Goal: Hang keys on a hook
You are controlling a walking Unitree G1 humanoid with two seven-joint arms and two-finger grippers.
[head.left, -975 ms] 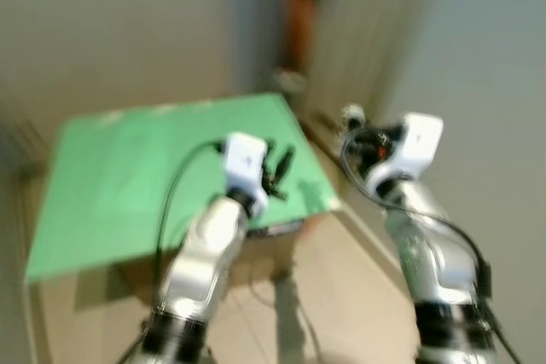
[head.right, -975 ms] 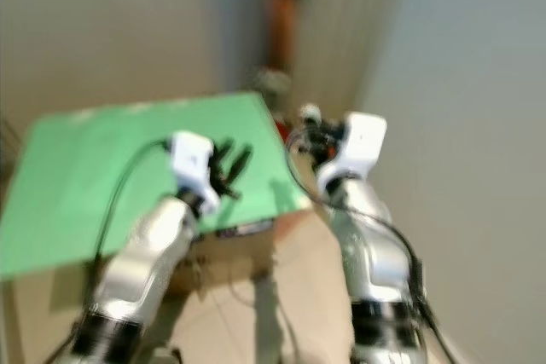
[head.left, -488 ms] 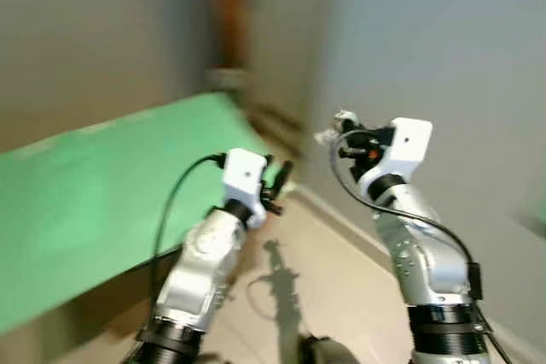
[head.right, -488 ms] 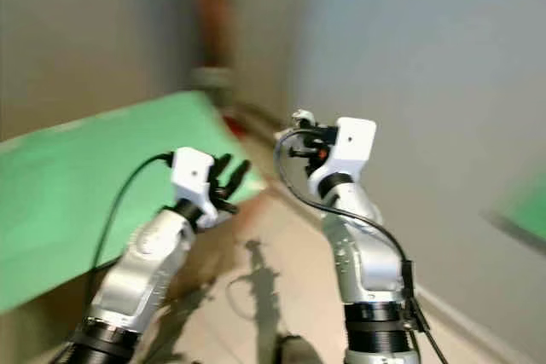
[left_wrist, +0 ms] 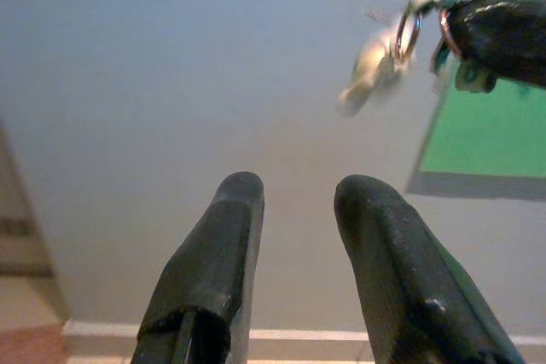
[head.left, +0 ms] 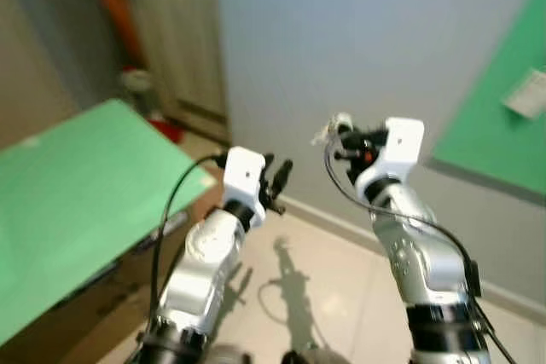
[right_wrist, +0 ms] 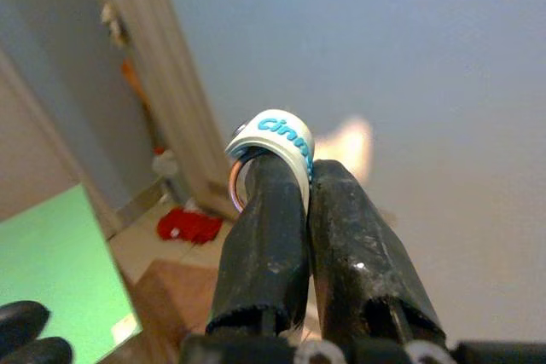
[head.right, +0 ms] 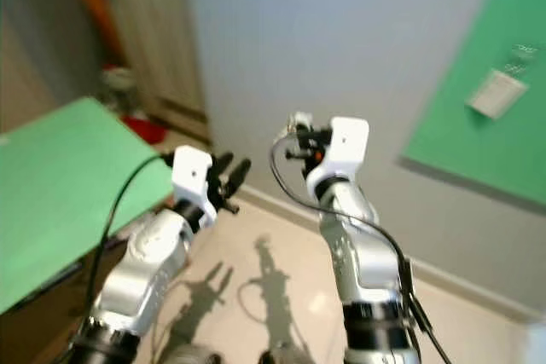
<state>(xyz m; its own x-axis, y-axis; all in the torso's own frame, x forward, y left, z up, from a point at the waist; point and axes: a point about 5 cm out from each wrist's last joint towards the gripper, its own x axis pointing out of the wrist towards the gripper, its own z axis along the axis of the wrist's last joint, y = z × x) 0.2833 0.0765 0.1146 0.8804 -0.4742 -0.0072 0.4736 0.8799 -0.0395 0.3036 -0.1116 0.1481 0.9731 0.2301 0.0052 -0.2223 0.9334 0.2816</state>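
The right gripper is clenching a set of keys, its two black fingers pressed together on the ring with a white tag lettered in blue looped over their tips. It is holding them up near the pale wall, with a green board on that wall at about 2 o'clock from it. The left gripper is raised beside it, fingers spread and grasping nothing. A green worktop is lying at about 9 o'clock.
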